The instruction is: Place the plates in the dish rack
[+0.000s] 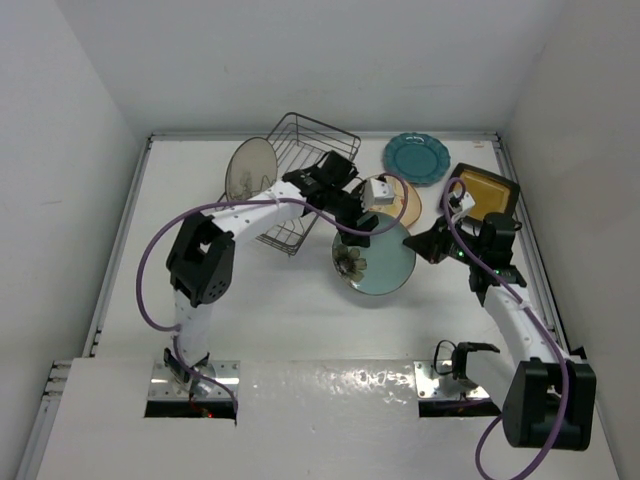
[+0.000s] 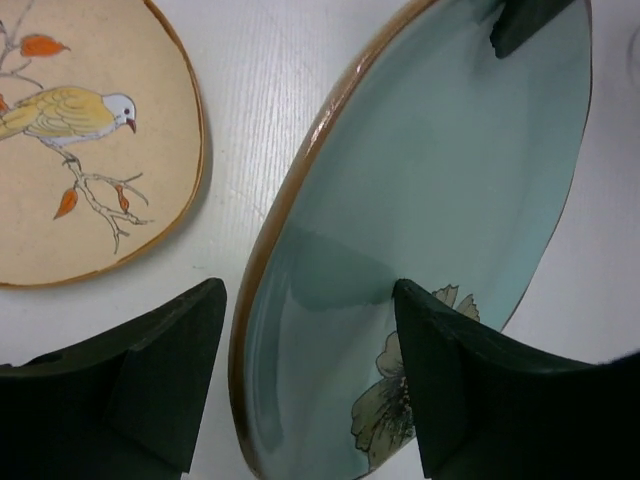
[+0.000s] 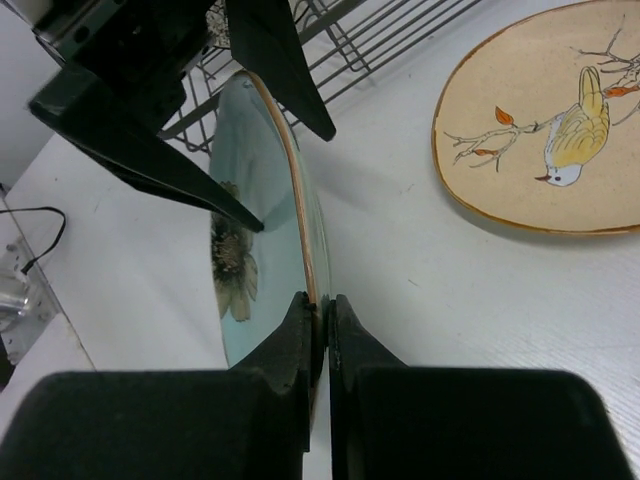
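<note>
Plates, top view: pale aqua plate [image 1: 385, 268], with a brown rim and a grey-green flower on its face, is tilted up on edge between both tools. Left tool [image 1: 352, 232] sits over its upper rim, and right tool [image 1: 425, 243] is on the opposite edge. Cream plate [image 1: 405, 203] lies flat on the surface [image 1: 300, 310] just beyond the left tool, partly hidden by that wrist. Scalloped teal plate [image 1: 416, 158] lies flat further out. Square amber plate [image 1: 487, 193], with a dark rim, lies just past the right tool. Dish rack [image 1: 310, 165] is dark wire and sits behind the left tool. Grey plate [image 1: 250, 168] stands on edge at its far end. Can't tell whether it's inside the wires or leaning on them. No other plate in the rack.

Left wrist: left tool [image 2: 310, 300] is released. Its fingers [image 2: 150, 380] straddle the aqua rim, with a visible gap on the outer side. The cream plate [image 2: 90, 140] has a yellow bird on a twig and lies flat beside the tool.

Right wrist: right tool [image 3: 322, 305] is clenched on the pale aqua plate [image 3: 250, 200], pinching its rim. The plate is edge-on ahead of the tool. The cream plate [image 3: 550, 130] lies off to one side, and the rack wires [image 3: 390, 35] are beyond.
</note>
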Action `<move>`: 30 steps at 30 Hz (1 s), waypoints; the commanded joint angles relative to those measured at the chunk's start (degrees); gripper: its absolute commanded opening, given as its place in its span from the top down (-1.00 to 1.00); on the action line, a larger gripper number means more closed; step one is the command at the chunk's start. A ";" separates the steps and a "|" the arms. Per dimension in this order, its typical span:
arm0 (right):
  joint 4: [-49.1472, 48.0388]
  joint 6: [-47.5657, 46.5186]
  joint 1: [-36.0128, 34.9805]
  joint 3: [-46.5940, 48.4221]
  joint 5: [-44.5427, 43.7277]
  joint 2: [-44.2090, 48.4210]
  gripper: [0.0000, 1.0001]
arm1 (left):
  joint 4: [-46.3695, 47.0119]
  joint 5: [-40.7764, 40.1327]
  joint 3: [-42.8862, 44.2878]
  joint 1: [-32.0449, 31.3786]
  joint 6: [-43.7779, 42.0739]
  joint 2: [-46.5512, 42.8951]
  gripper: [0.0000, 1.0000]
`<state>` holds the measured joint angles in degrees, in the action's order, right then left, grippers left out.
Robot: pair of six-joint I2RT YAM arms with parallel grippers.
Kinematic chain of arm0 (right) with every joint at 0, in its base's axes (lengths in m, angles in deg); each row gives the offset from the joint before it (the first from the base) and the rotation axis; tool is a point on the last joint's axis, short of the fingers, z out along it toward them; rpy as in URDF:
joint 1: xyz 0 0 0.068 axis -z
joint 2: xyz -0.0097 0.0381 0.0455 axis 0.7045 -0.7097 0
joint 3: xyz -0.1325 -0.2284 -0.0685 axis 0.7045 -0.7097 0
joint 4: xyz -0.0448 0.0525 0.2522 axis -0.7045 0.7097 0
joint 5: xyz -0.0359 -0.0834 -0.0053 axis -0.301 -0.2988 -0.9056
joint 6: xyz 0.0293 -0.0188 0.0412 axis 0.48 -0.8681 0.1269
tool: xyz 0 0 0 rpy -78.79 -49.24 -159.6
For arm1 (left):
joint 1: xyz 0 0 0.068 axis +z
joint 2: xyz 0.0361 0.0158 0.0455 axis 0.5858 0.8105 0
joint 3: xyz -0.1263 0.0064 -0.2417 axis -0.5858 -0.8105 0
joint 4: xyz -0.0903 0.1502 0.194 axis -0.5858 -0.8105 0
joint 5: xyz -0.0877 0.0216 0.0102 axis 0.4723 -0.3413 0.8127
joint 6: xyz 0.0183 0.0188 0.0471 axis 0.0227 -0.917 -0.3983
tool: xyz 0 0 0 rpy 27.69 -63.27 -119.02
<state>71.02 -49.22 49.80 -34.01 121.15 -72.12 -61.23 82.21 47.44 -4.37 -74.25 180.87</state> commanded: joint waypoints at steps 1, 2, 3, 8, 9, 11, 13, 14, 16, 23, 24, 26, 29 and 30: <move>-8.40 2.94 -0.45 3.51 5.41 1.88 1.00 | 2.76 0.52 2.30 -0.55 2.42 -0.50 -0.27; -9.28 3.30 -0.45 3.34 5.32 1.88 1.00 | 2.59 1.48 2.22 -0.55 2.95 -0.85 -0.01; -9.90 3.65 -0.45 3.16 5.15 1.71 1.00 | 2.32 1.84 2.13 -0.55 4.17 -1.12 0.14; -10.25 4.00 -0.36 2.81 4.09 1.18 1.00 | 3.11 -0.69 0.81 -0.55 10.51 -4.27 1.00; -10.08 4.00 -0.36 2.81 3.74 1.09 1.00 | 3.37 -0.96 0.46 -0.55 11.90 -5.15 1.00; -7.03 3.04 -0.45 3.42 0.59 0.83 1.00 | 4.87 -3.23 -1.03 -0.55 14.28 -7.52 1.00; -4.46 1.29 -0.45 4.12 -1.87 0.30 0.84 | 5.31 -5.00 -1.47 -0.55 17.45 -9.02 1.00; -2.36 1.10 -0.45 4.73 -5.45 0.30 0.25 | 5.48 -6.92 -1.47 -0.47 19.02 -10.68 1.00; -1.29 1.36 -0.45 5.00 -8.81 0.56 -0.22 | 6.18 -8.69 -1.48 -0.47 20.26 -13.58 1.00; 0.91 3.91 -0.44 4.74 -26.30 3.90 -0.72 | 5.40 -30.20 2.83 0.50 24.39 -21.24 1.00; 0.65 4.18 -0.45 4.04 -27.10 4.34 -0.72 | 5.14 -32.58 3.79 1.46 24.83 -22.72 1.00; -0.84 4.61 -0.45 3.08 -27.98 5.31 -0.72 | 5.22 -39.78 4.59 2.43 25.19 -24.23 1.00; -2.69 5.14 -0.44 0.79 -28.25 5.49 -0.72 | 6.01 -50.42 4.59 4.80 23.96 -27.56 1.00; -2.96 5.14 -0.45 0.61 -28.17 5.40 -0.72 | 6.36 -50.45 4.24 5.85 23.87 -28.18 1.00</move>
<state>70.91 -45.38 49.52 -32.04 95.69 -67.07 -62.69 43.61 48.23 -1.55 -51.45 158.67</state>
